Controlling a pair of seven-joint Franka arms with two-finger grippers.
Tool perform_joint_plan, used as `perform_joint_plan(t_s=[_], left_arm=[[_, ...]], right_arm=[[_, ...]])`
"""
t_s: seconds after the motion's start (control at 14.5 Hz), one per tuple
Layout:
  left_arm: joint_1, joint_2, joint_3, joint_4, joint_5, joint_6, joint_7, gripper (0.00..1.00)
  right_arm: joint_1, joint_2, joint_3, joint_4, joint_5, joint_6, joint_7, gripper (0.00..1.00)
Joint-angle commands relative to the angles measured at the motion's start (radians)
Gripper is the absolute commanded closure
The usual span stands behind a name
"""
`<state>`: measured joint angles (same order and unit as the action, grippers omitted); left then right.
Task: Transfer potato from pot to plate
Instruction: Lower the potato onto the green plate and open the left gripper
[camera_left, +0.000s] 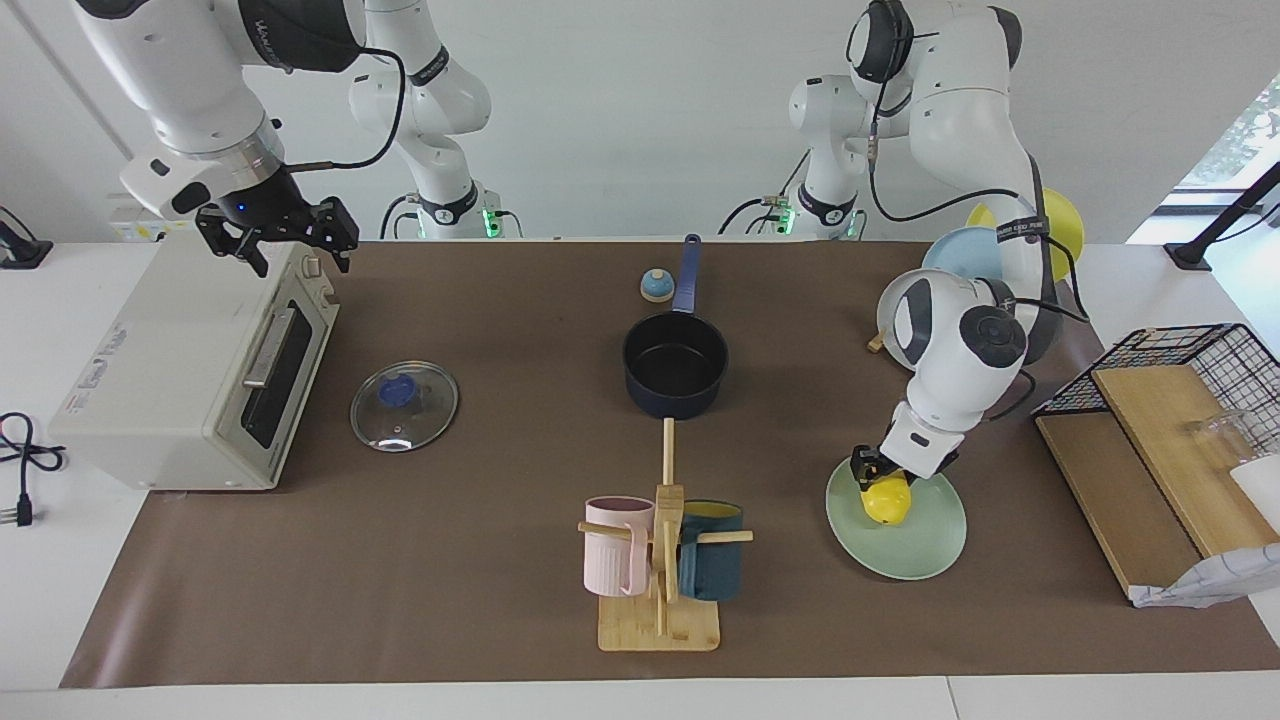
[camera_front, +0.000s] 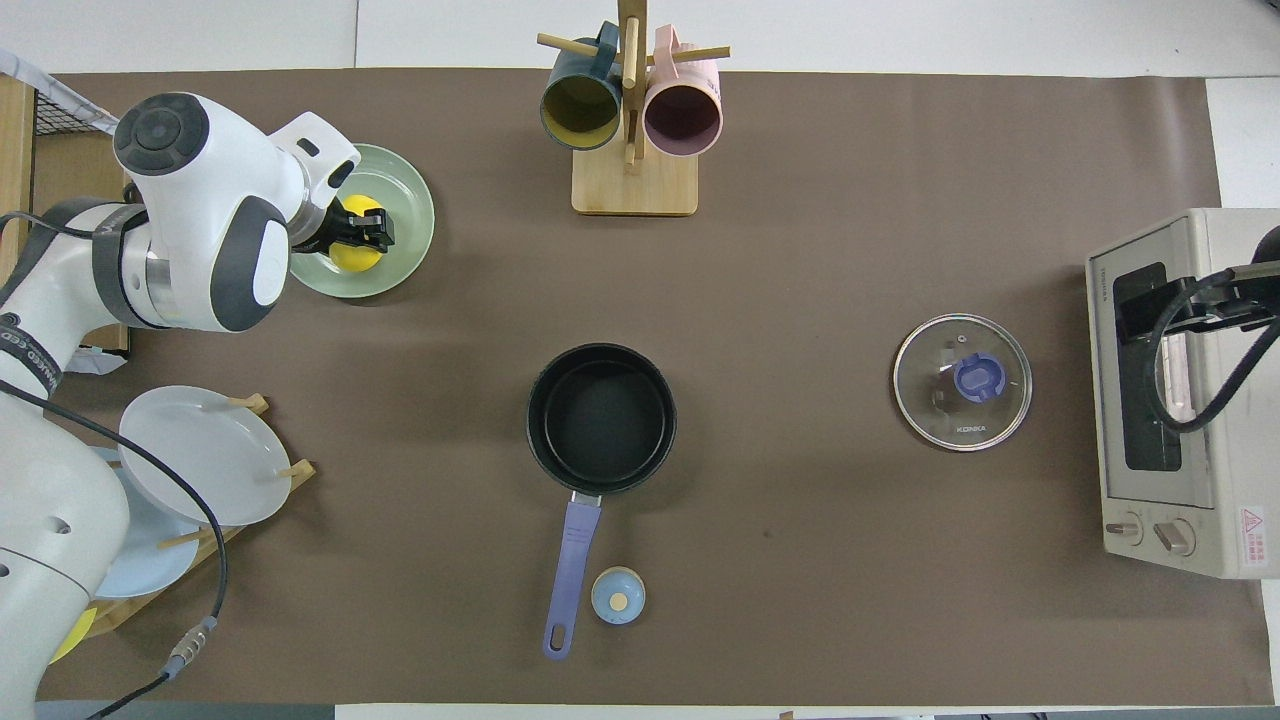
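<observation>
Two fingers of the left gripper (camera_left: 880, 482) (camera_front: 362, 228) are clamped on the potato (camera_left: 887, 501) (camera_front: 352, 250), low over the plate (camera_left: 915, 540) (camera_front: 405, 205) toward the left arm's end of the worktop (camera_left: 450, 560). The empty pot (camera_left: 675, 375) (camera_front: 601, 418) sits mid-worktop, nearer the robots. The right gripper (camera_left: 280, 235), fingers apart, waits above the toaster oven (camera_left: 180, 360) (camera_front: 1180, 390).
</observation>
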<state>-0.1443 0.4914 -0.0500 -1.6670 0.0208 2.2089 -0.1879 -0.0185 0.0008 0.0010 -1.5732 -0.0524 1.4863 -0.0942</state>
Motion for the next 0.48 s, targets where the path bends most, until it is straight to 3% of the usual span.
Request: perform_joint_plan(t_s=[0.0,0.07,0.14,0.21,0.28,0.41], left_arm=[[0.014,-0.011,-0.002,-0.034,0.018,0.025,0.008,0.92],[0.02,-0.013,-0.002,-0.037,0.019,0.022,0.008,0.86],[0.022,-0.013,-0.002,-0.037,0.018,0.017,0.008,0.72],[0.026,-0.014,-0.002,-0.037,0.018,0.009,0.008,0.41],[0.026,-0.014,-0.002,-0.036,0.018,0.006,0.008,0.01],[0.028,-0.019,-0.002,-0.017,0.018,-0.02,0.01,0.0]], right_arm=[[0.008,0.002,-0.01,0.004,0.014,-0.009,0.011,0.0],[0.006,0.002,-0.01,0.001,0.014,-0.009,0.011,0.0],[0.002,0.001,-0.01,-0.001,0.014,-0.009,0.011,0.0],[-0.001,0.002,-0.01,-0.001,0.014,-0.009,0.008,0.0],[-0.001,0.001,-0.01,-0.001,0.014,-0.012,0.007,0.0],[0.002,-0.001,-0.009,-0.001,0.014,-0.012,0.007,0.0]])
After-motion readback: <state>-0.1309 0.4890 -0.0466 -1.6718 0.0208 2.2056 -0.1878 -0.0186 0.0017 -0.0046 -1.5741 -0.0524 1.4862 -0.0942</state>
